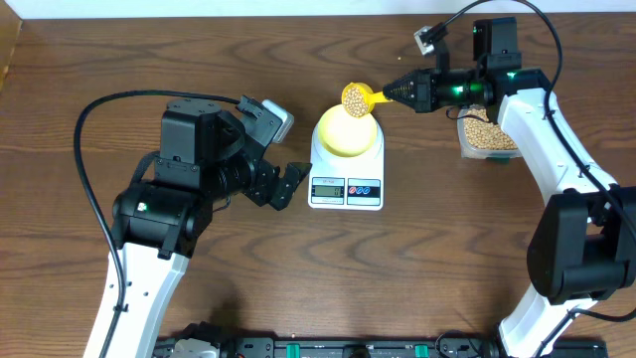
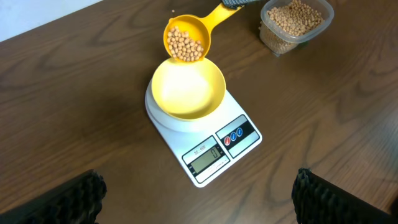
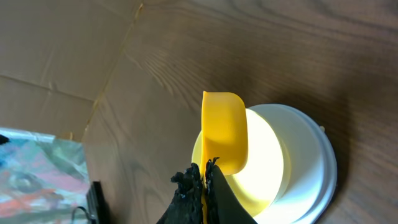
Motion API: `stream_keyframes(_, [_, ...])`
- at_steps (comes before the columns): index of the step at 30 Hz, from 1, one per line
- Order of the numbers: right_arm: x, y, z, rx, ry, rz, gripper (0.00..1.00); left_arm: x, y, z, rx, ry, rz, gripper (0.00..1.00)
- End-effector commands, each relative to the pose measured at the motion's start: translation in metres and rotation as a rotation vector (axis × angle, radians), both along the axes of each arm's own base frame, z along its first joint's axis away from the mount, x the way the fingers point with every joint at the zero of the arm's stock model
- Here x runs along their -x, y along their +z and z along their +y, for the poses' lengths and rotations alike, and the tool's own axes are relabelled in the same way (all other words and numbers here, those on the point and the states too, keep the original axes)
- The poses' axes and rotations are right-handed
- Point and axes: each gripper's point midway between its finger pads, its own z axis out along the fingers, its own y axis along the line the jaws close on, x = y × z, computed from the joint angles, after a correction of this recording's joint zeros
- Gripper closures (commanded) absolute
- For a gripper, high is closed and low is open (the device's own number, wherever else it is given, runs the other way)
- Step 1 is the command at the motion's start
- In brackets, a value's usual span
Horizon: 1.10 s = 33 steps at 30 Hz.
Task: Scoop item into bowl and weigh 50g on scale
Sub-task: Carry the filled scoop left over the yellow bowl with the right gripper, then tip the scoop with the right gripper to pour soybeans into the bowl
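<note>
- My right gripper (image 1: 396, 92) is clamped shut on the handle of the yellow scoop (image 1: 355, 96).
- The scoop cup is loaded with beans (image 2: 185, 43). It hangs tilted above the far rim of the bowl (image 2: 188, 90), and the bowl sits on the scale (image 2: 244, 146).
- My left gripper (image 1: 286, 185) is wide open and holds nothing. It sits beside the scale's left edge, not touching it.
- Step in hand, as I read it: tip this load into the bowl.
- I should shift the cup toward the bowl's centre before rolling the wrist. Poured from the rim, round beans would likely bounce out onto the table (image 2: 74, 93).
- Roll slowly. These beans tend to let go in a rush, so I want a trickle.
- Keep the scoop off the bowl and the scale, since any contact would corrupt the reading.
- Stop short of target and top up in small pours. An overshoot means taking beans back out.
- The display (image 2: 208, 155) is in view, but I can't read the digits.
- The bowl's inside is washed out by glare. It looks empty, but a few beans could be hiding there.
- My right wrist view shows only the back of the cup, not the load.
- The supply tub (image 2: 295, 22) is partly covered by my arm from overhead, so its fill depth is unclear.
</note>
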Motion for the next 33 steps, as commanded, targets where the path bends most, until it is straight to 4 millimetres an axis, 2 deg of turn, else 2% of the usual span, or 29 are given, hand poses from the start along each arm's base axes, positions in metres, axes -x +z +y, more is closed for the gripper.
stream_keyframes(1, [0.0019,-0.0036,0.006,0.024,0.059,-0.08,0.99,0.0022,-0.0003,-0.001,0.016,-0.006,0.009,0.02])
stream_keyframes(33, [0.0034,-0.0037,0.009,0.092,0.193,-0.327,0.99,0.0022,-0.0003,-0.001,0.016,-0.006,0.009,0.02])
